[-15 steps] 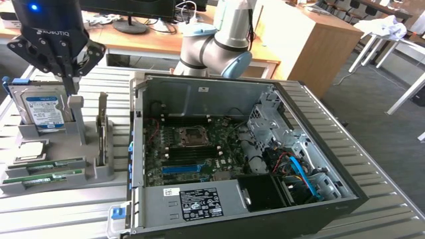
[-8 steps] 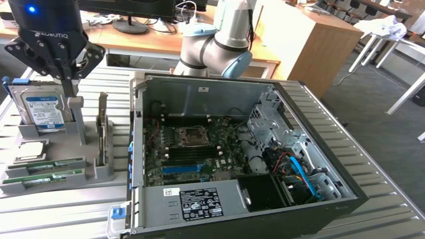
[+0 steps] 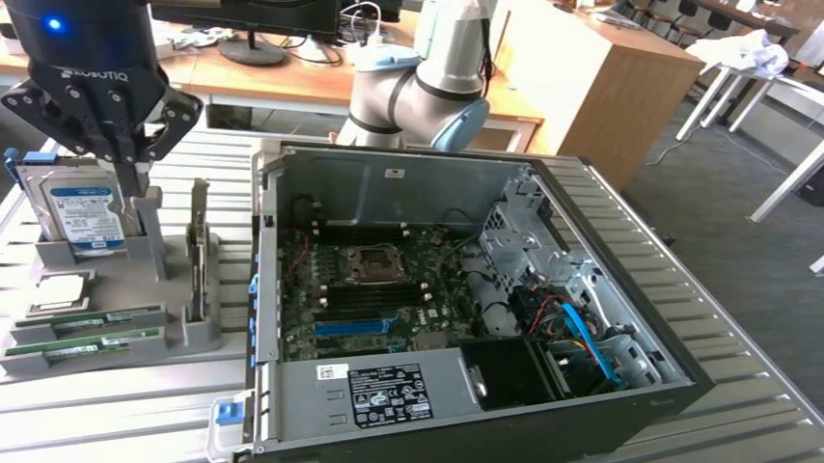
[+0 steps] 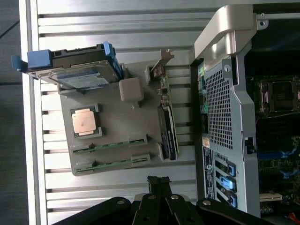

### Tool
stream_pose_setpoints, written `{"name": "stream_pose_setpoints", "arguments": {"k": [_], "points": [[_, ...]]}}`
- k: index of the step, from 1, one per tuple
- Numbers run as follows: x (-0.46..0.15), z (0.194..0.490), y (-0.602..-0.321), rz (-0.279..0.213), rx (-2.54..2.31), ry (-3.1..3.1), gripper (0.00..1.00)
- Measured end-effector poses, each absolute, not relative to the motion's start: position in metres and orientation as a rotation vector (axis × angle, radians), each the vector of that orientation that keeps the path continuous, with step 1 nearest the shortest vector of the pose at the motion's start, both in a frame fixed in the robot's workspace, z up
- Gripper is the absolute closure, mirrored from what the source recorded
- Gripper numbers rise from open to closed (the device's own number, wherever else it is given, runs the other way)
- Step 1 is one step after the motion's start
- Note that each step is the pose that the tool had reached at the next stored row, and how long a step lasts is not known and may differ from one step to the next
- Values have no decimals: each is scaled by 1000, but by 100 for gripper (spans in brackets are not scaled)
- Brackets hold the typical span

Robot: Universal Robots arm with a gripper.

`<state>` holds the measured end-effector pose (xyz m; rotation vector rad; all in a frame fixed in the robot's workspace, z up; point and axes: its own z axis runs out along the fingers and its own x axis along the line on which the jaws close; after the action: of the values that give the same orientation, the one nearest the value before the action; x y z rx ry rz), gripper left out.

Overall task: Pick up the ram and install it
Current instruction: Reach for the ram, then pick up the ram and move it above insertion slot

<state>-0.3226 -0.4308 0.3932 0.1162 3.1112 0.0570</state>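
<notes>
Nearest, on the front edge of the grey holder (image 3: 193, 333), the ram (image 3: 91, 323) sits on its long edge in a slot. A second green stick (image 3: 80, 347) fills the slot just behind it. Further back on the holder lies a processor chip (image 3: 58, 289). A dark expansion card (image 3: 200, 246) stands on edge along the holder's side toward the computer case (image 3: 670, 386). At the holder's back a hard drive (image 3: 80, 212) stands upright. The gripper (image 3: 131, 188) hangs high over the holder's front, its jaws clenched on nothing and well apart from the ram.

The step in hand looks like the approach for the pick. Done well, the jaws part before they descend, line up across the stick's thin faces and meet it near its middle, so it lifts level. The neighbouring stick leaves little room, so one jaw must slip into the gap without nudging it. A straight upward pull should keep the board from binding in its slot.

Beyond the holder, the open case shows the motherboard (image 3: 373, 289).
</notes>
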Motion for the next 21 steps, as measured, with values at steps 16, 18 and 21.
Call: {"name": "stream_pose_setpoints", "arguments": {"k": [16, 18, 21], "points": [[-323, 393, -438, 50, 116, 3111, 90], [-323, 393, -438, 50, 116, 3111, 90], [-323, 393, -438, 50, 110, 3111, 90]]}}
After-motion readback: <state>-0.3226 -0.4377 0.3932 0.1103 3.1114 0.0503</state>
